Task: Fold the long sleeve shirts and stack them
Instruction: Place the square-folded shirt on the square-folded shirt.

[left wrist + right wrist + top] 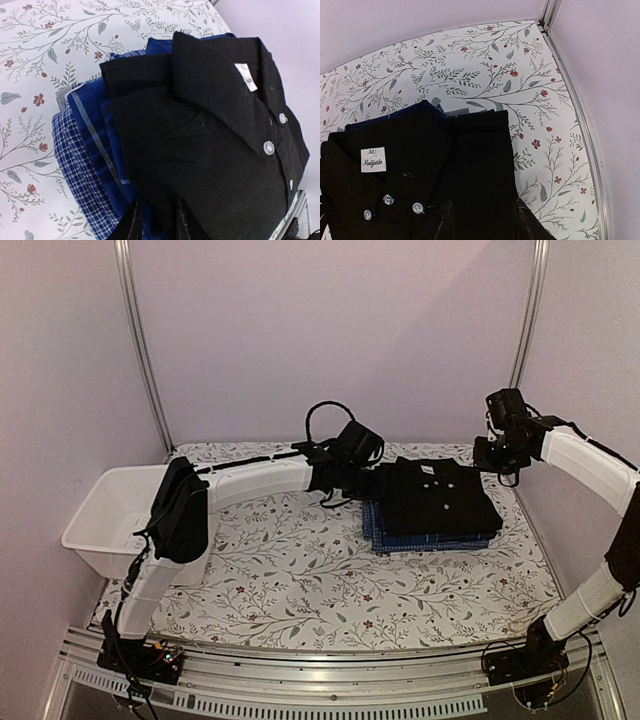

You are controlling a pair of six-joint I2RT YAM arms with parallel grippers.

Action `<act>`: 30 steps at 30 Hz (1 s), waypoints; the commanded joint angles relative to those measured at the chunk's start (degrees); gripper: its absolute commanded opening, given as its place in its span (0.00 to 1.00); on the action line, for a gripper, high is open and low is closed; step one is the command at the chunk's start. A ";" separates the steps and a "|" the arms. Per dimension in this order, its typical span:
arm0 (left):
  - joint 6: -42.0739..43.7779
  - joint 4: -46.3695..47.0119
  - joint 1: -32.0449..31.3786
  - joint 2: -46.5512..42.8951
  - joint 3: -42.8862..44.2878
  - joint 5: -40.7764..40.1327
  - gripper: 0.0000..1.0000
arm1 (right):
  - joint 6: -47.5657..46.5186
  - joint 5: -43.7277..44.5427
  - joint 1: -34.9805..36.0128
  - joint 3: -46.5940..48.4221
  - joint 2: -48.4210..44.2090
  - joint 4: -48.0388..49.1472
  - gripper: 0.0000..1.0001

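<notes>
A white basket sits at the left edge of the floral-print table. The left arm rises from its near-left base, bends at the elbow beside the basket, and stretches its forearm rightward across the far half of the table. The left gripper hangs at the left end of the stack, fingers partly spread with nothing clasped between them.

The black shirt lies folded on top of the folded plaid shirt, right of centre and towards the far side; plaid edges show at the near and left sides.

The right arm climbs along the right edge and arches leftward. The right gripper is over the stack's far-right corner, fingers apart and released.
</notes>
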 commanded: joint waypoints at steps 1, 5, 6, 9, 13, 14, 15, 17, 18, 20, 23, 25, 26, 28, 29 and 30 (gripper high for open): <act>0.90 0.27 0.80 -2.27 -0.94 -0.11 0.22 | 1.56 -1.22 0.18 -2.08 0.38 1.97 0.39; 1.63 0.28 1.26 -3.28 -2.06 -0.46 0.21 | 1.97 -0.89 -0.78 -2.76 1.46 2.32 0.39; 1.78 0.34 1.42 -3.66 -2.43 -0.46 0.21 | 1.97 -0.91 -1.03 -2.80 1.47 2.33 0.39; 2.21 0.65 1.94 -4.97 -3.89 -0.54 0.21 | 1.97 -0.79 -1.16 -2.74 1.24 1.88 0.40; 3.47 0.87 2.35 -7.52 -6.45 -1.25 0.24 | 2.31 -2.60 -1.02 -1.99 -0.21 0.02 0.41; 3.67 0.98 2.49 -8.29 -7.19 -1.35 0.25 | 2.53 -3.29 -0.73 -2.08 -0.62 -0.37 0.41; 3.93 1.17 2.56 -9.21 -8.10 -1.49 0.26 | 2.73 -3.28 0.14 -2.22 -1.26 -0.64 0.41; 4.45 1.54 3.00 -11.10 -9.86 -1.53 0.27 | 3.64 -2.65 2.39 -2.52 -2.61 -1.87 0.42; 4.77 1.79 3.18 -12.21 -10.97 -1.44 0.29 | 4.20 -2.44 4.29 -2.97 -3.21 -2.17 0.42; 5.46 2.37 3.31 -14.72 -13.65 -1.41 0.33 | 5.62 -1.88 7.67 -3.69 -4.60 -2.70 0.43; 5.97 3.80 3.39 -19.84 -19.82 -1.39 0.42 | 8.03 -0.23 13.75 -4.65 -6.16 -3.84 0.46; 6.10 4.58 3.50 -23.24 -23.65 -1.02 0.48 | 10.40 0.71 17.79 -5.75 -6.80 -4.40 0.49; 6.11 4.98 3.45 -25.09 -25.77 -1.07 0.51 | 11.40 0.74 19.73 -6.29 -6.99 -4.59 0.51; 6.27 6.28 3.47 -29.04 -30.34 -1.36 0.58 | 13.94 1.37 23.60 -7.18 -7.07 -4.90 0.55; 6.29 6.94 3.50 -30.88 -32.53 -1.59 0.61 | 15.46 1.60 25.55 -7.61 -6.99 -5.02 0.57; 6.46 7.35 3.46 -32.87 -34.59 -1.83 0.64 | 17.21 1.79 27.71 -7.83 -6.68 -5.04 0.59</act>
